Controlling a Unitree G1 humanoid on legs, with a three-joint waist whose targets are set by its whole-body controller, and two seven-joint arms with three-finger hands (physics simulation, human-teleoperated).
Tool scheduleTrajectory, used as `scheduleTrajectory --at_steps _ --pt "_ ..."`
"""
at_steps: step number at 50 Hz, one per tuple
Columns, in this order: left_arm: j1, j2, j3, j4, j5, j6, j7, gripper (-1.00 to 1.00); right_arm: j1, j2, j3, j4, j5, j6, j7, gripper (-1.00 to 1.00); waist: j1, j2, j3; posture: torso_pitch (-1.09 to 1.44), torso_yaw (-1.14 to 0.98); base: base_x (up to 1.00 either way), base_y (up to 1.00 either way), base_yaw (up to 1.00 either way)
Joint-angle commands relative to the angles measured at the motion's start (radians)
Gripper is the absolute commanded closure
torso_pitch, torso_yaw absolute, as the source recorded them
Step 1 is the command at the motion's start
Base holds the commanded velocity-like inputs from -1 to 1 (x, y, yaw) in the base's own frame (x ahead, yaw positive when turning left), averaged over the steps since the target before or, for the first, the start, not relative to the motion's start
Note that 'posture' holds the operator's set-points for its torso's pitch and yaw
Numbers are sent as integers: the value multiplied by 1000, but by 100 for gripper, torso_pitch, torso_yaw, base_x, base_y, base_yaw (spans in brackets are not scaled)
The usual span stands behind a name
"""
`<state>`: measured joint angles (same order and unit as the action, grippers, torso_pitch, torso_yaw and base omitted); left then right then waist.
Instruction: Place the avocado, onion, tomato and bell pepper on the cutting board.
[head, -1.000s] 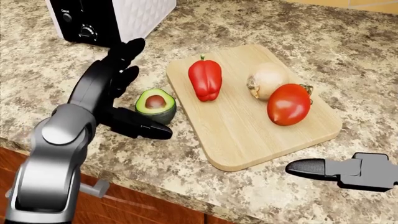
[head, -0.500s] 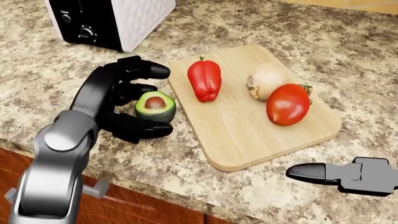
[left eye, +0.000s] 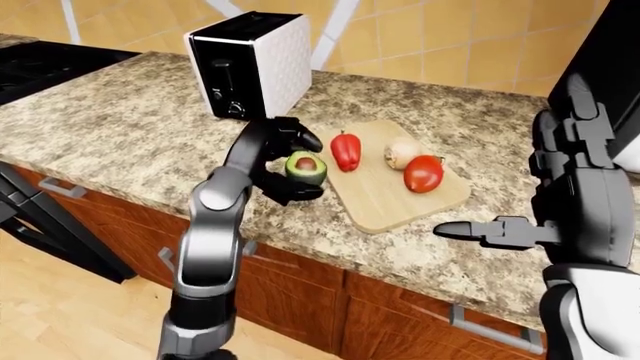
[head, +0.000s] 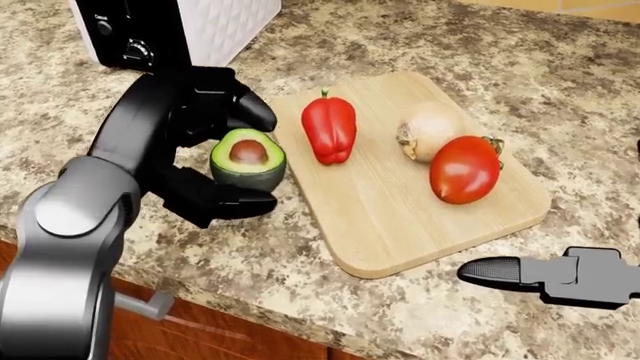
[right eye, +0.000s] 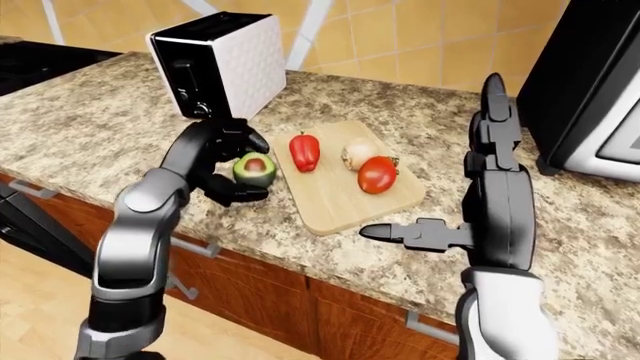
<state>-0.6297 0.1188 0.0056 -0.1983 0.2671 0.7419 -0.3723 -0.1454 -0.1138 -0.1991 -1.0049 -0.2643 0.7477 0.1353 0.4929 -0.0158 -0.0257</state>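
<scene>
My left hand (head: 225, 154) is shut on the halved avocado (head: 247, 159) and holds it just above the counter, left of the wooden cutting board (head: 400, 210). On the board lie a red bell pepper (head: 329, 127), a pale onion (head: 428, 129) and a red tomato (head: 464, 168). My right hand (right eye: 495, 202) is open and empty, raised over the counter's near edge to the right of the board; its thumb (head: 505, 270) shows at the bottom right of the head view.
A white and black toaster (left eye: 250, 64) stands on the granite counter (left eye: 120, 127) above the left hand. A dark microwave (right eye: 585, 90) stands at the right. A black stove (left eye: 50, 64) is at the far left. Wooden cabinets run below the counter.
My left hand closed its fingers round the avocado and lifted it slightly off the counter. The right hand stayed in place.
</scene>
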Motion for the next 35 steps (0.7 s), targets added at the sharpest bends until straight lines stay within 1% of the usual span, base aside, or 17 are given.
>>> scheduleTrajectory --at_steps 1,7,9,10,16,17,18,19,25,30,35 --pt "-32 -2 3 -72 11 10 -2 39 -15 -7 -2 -23 -3 -29 -6 -100 0 -2 -19 0 38 0 0 0" --pt "-37 -40 -33 -179 35 90 -23 41 -8 -2 -2 -21 -1 -38 -8 -100 4 -3 -18 0 38 0 0 0" --pt "-49 -47 -35 -179 42 95 -24 42 -7 -3 -2 -19 -2 -40 -9 -100 5 -4 -16 0 38 0 0 0" --pt "-48 -51 -54 -194 49 101 -33 42 -2 -2 -5 -22 -1 -42 -7 -100 6 -5 -16 0 38 0 0 0" --pt "-66 -100 -90 -211 84 118 -52 44 5 2 -11 -25 6 -48 -7 -100 9 -8 -14 0 38 0 0 0" --pt "-64 -101 -104 -210 97 113 -58 44 8 1 -10 -24 3 -50 -7 -100 10 -9 -14 0 38 0 0 0" --pt "-66 -112 -103 -207 102 112 -59 44 8 3 -10 -26 5 -50 -8 -100 10 -10 -14 0 38 0 0 0" --pt "-62 -117 -114 -205 111 104 -65 45 11 2 -10 -25 4 -52 -8 -100 10 -10 -14 0 38 0 0 0" --pt "-69 -161 -138 -183 149 82 -81 46 22 6 -17 -30 10 -58 -6 -100 11 -14 -13 0 38 0 0 0" --pt "-83 -194 -158 -135 177 40 -94 45 30 8 -20 -36 14 -60 -4 -100 13 -17 -12 0 38 0 0 0" --pt "-114 -227 -158 -87 186 11 -100 45 35 10 -24 -38 16 -61 -3 -100 14 -20 -13 0 38 0 0 0"
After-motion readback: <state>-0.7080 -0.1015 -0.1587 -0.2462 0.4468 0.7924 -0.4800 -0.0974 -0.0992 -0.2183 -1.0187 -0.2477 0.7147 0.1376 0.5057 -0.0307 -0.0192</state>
